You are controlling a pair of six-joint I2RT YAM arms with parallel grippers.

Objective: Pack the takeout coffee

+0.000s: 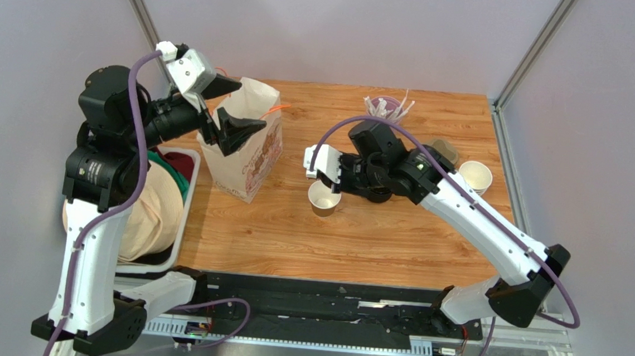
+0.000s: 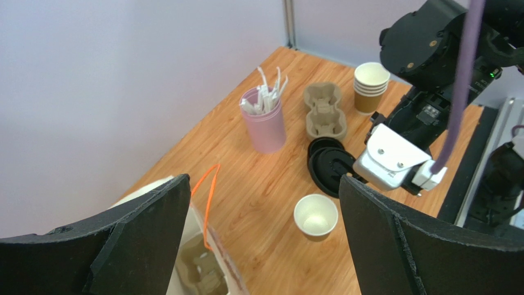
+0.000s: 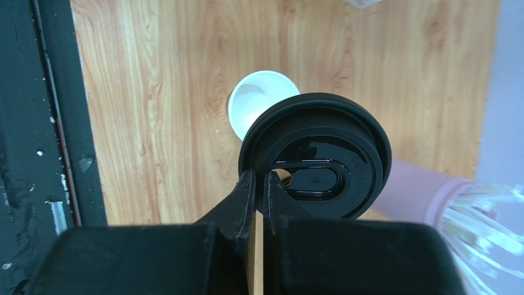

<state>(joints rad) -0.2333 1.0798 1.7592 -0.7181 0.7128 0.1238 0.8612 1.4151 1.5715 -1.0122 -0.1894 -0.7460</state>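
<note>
Takeout coffee cup (image 1: 324,199) and its black lid (image 3: 320,160) apart: lid rim pinched between the closed jaws of the right gripper (image 3: 259,184); left gripper (image 2: 263,184) spread wide, holding nothing, above the paper bag (image 1: 247,152). Wooden table (image 1: 375,241) underneath, pale grey walls (image 1: 46,25) around. Stands upright and uncovered on the wood, just below the held lid, well apart from the left gripper.
</note>
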